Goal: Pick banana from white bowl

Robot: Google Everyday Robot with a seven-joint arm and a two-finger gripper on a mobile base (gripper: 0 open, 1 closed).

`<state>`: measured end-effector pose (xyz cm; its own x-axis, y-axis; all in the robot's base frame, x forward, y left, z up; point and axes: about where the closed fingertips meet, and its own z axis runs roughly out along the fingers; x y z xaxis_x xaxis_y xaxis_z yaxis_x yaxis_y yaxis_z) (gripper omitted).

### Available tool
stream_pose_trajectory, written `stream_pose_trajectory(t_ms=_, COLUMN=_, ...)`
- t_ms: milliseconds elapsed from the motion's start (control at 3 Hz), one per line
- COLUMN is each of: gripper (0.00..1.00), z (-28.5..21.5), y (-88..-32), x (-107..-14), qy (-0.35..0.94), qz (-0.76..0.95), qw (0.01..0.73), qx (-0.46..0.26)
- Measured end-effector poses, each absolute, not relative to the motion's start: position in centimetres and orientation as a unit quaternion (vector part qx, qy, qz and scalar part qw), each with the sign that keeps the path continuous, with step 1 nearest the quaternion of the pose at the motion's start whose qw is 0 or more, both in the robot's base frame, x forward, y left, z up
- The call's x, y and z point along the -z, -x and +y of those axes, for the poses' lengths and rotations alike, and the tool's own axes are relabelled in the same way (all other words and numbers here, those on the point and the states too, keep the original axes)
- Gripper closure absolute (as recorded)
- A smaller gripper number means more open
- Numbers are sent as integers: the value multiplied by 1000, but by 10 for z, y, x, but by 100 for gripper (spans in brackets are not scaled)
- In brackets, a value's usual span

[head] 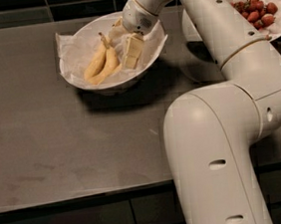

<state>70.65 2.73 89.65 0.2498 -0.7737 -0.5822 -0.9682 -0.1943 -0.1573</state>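
Pale two-finger gripper set inside the wide, paper-lined white bowl.
It is held just right of the thick, curved yellow banana, presumably for a grasp; it is open.

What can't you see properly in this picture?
All in the camera view:
- Gripper, down in the bowl right of the bananas: it hides the bowl's floor beneath it.
- Only two bananas show; the gripper may hide more.
- Strawberry bowl: cut off by the top and right edges, left part behind the arm.
- Arm's base: cut off by the bottom edge.
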Motion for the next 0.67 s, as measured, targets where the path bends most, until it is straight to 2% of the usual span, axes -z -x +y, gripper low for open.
stream_pose_trajectory(t_ms=667, gripper=15, z=21, y=-699, x=-871, qy=737, qz=597, qw=233, qx=-214)
